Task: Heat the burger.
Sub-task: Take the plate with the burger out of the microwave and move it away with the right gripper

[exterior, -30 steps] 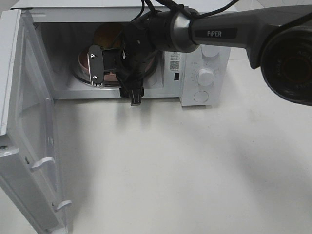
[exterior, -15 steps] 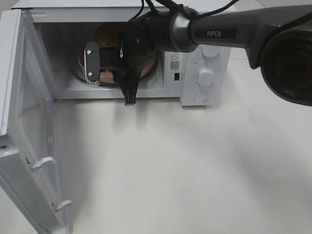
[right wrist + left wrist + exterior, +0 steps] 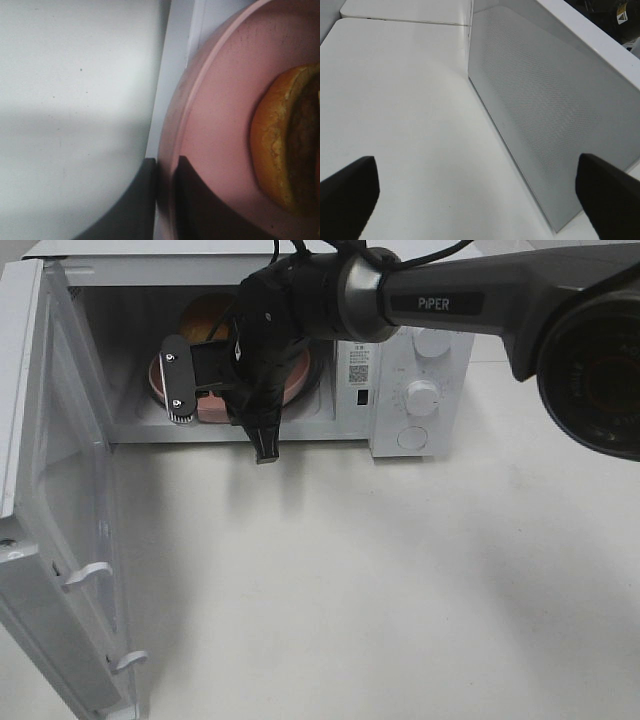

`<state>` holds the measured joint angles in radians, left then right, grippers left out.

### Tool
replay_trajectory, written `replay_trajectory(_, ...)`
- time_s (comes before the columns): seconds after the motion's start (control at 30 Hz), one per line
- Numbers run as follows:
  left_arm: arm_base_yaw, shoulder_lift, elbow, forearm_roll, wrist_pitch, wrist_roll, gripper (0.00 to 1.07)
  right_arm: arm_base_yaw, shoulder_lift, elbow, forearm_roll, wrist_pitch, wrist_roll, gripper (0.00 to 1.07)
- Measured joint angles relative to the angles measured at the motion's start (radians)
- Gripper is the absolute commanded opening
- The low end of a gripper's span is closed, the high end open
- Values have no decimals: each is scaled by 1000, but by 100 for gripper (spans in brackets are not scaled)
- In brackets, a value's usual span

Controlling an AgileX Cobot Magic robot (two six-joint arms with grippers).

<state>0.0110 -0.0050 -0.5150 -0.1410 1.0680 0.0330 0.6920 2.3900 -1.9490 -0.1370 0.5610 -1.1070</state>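
The burger (image 3: 205, 316) shows its golden-brown bun inside the open microwave (image 3: 420, 350), mostly hidden behind my right arm. It lies on a pink round plate (image 3: 158, 375). In the right wrist view the burger (image 3: 280, 145) sits on the plate (image 3: 220, 100), and my right gripper (image 3: 167, 202) is shut on the plate's rim, one finger on each side. In the exterior view my right gripper (image 3: 185, 390) reaches across into the oven's mouth. My left gripper (image 3: 480, 200) is open and empty, facing the door's outer side.
The microwave door (image 3: 60, 540) stands wide open at the left; it also fills the left wrist view (image 3: 545, 100). The control panel with its dial (image 3: 423, 396) is right of the cavity. The white table (image 3: 400, 580) lies in front.
My right gripper has shifted to the left at the oven's mouth, carrying the plate and the burger with it. The door has not moved.
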Motion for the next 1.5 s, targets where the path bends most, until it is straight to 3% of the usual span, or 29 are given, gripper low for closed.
replay_trajectory(0.27, 0, 0, 0, 0, 0, 0, 100, 27, -44, 44, -38, 17, -3, 0)
replay_trajectory(0.77, 0, 0, 0, 0, 0, 0, 100, 27, -253, 411, -94, -234, -5, 0)
replay_trajectory(1.03, 0, 0, 0, 0, 0, 0, 100, 27, -298, 506, -94, -299, -5, 0)
replay_trajectory(1.1, 0, 0, 0, 0, 0, 0, 100, 27, -340, 578, -94, -318, -5, 0)
replay_trajectory(1.5, 0, 0, 0, 0, 0, 0, 100, 77, -462, 767, -98, -395, -5, 0)
